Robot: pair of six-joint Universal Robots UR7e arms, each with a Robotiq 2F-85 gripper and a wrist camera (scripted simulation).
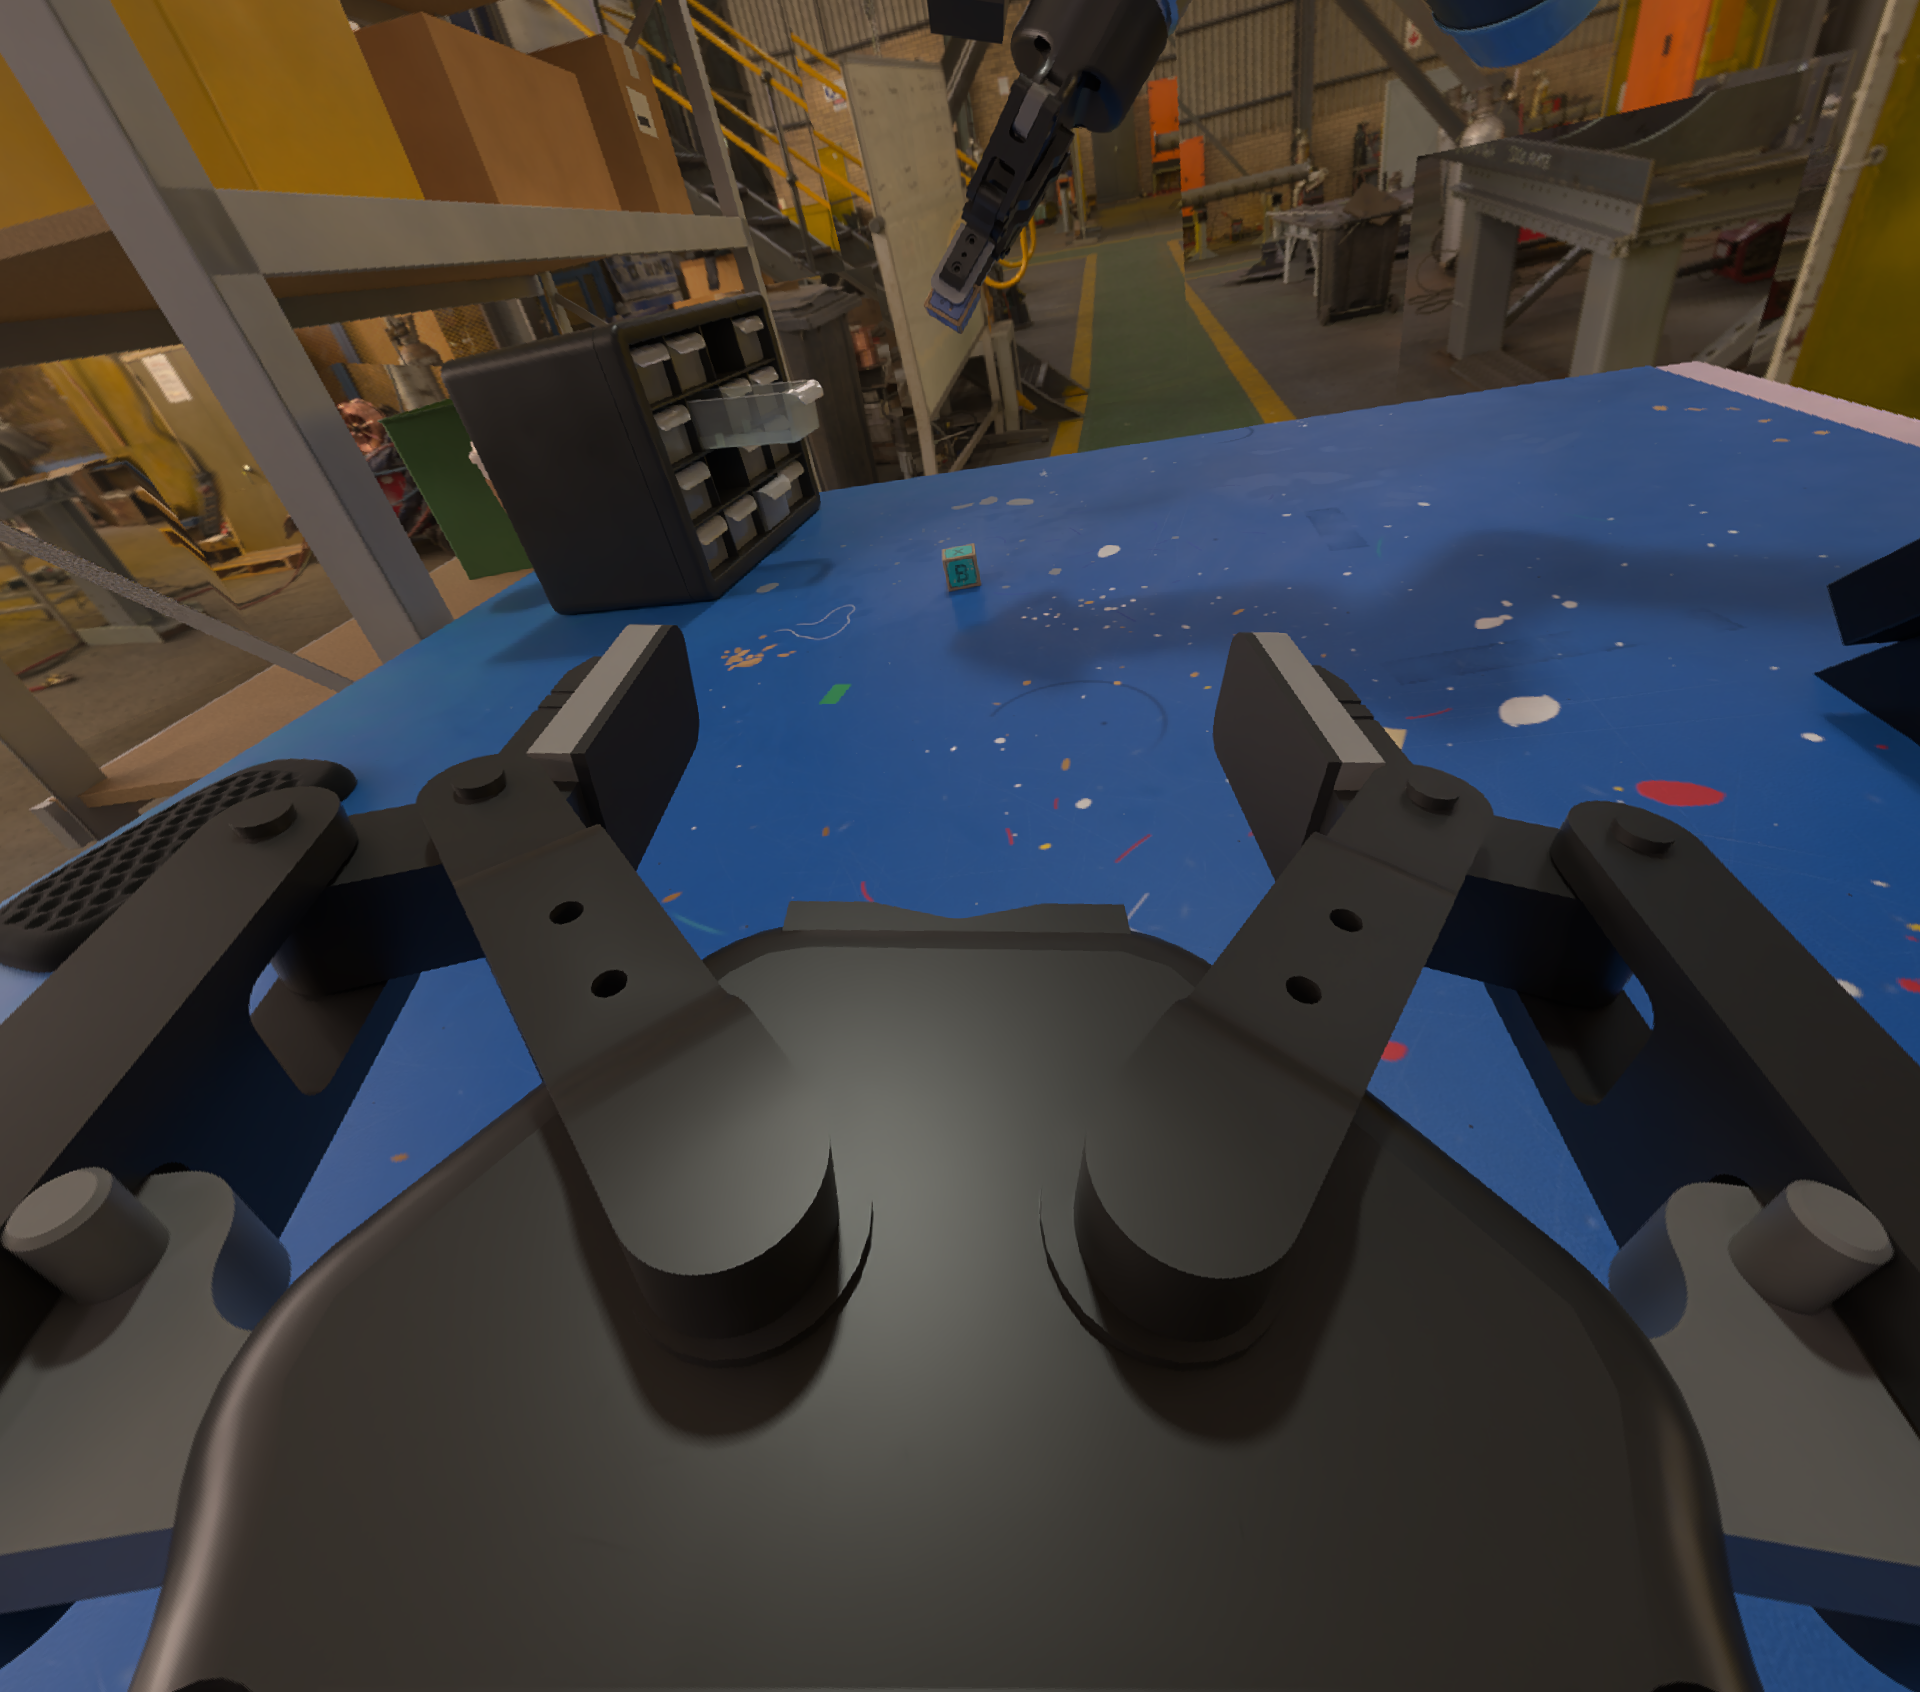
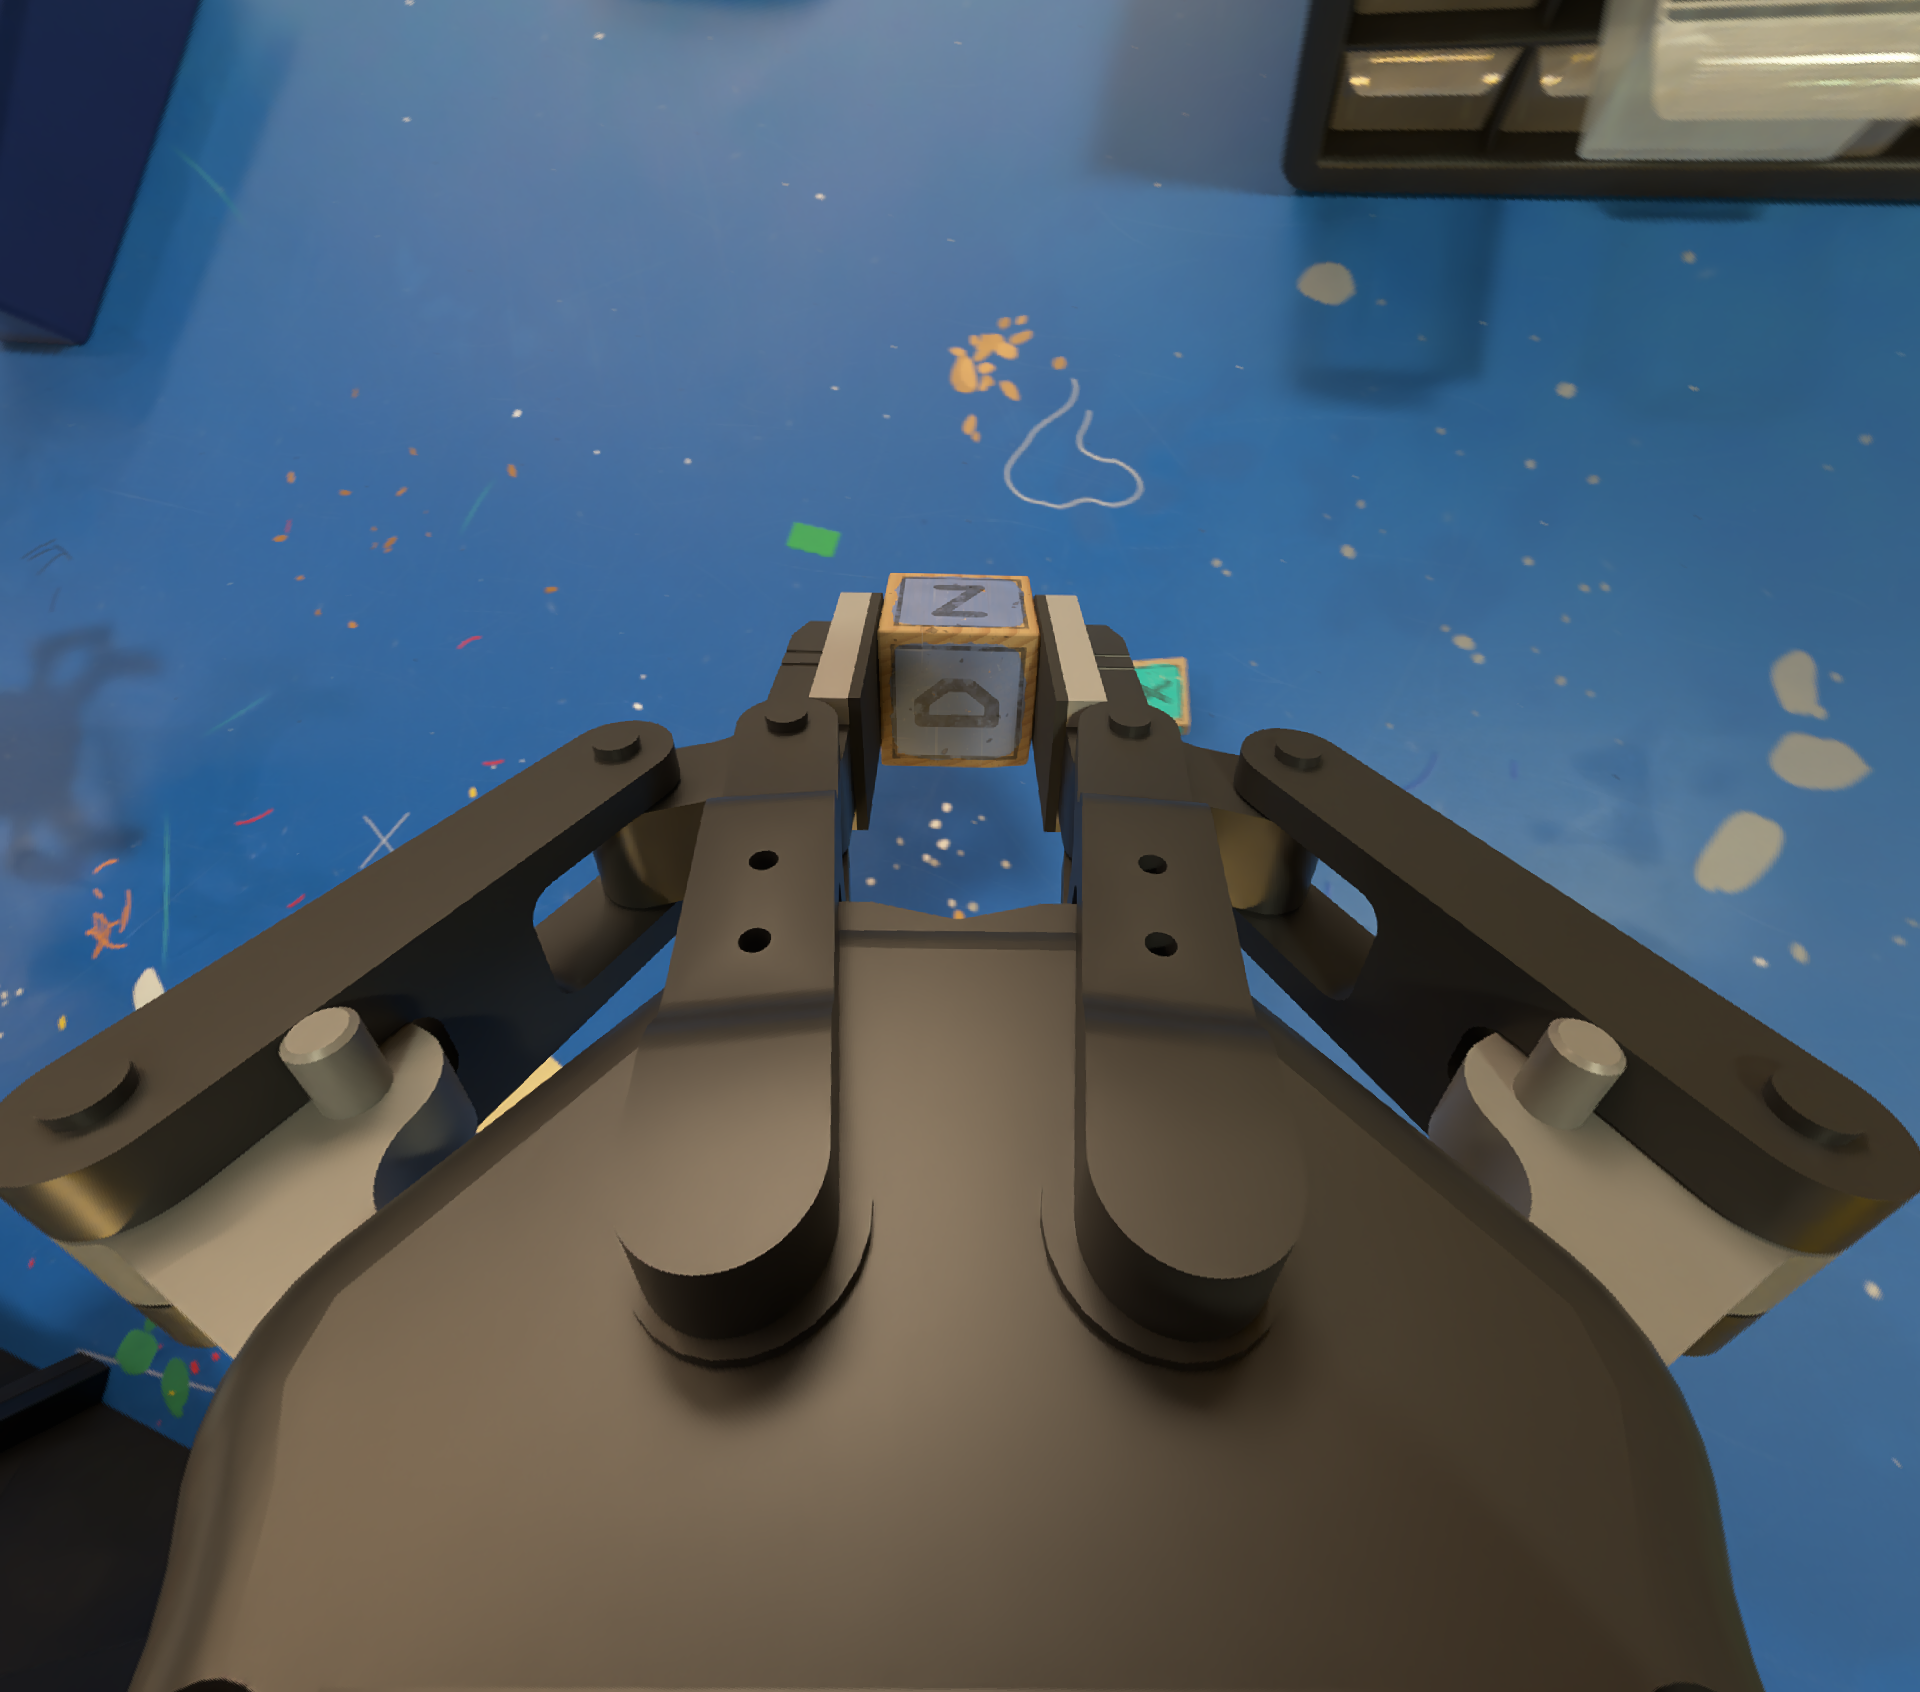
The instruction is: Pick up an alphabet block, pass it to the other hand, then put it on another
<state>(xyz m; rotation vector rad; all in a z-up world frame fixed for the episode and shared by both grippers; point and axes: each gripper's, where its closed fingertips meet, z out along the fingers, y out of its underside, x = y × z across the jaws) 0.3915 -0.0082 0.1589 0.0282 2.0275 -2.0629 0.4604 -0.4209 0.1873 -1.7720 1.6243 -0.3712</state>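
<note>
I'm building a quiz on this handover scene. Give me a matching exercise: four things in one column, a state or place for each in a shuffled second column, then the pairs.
Things:
1. left tool
2. right tool
3. teal block
4. black drawer cabinet

States:
A. one clear drawer pulled out
B. open, holding nothing
C. resting on the blue table
D. shut on the blue-faced block, high above the table

Pairs: 1-B, 2-D, 3-C, 4-A

wood-edged block [image 2: 957, 670], matt dark hand [image 2: 957, 686], paint-flecked smooth blue table [image 2: 623, 271].
</note>
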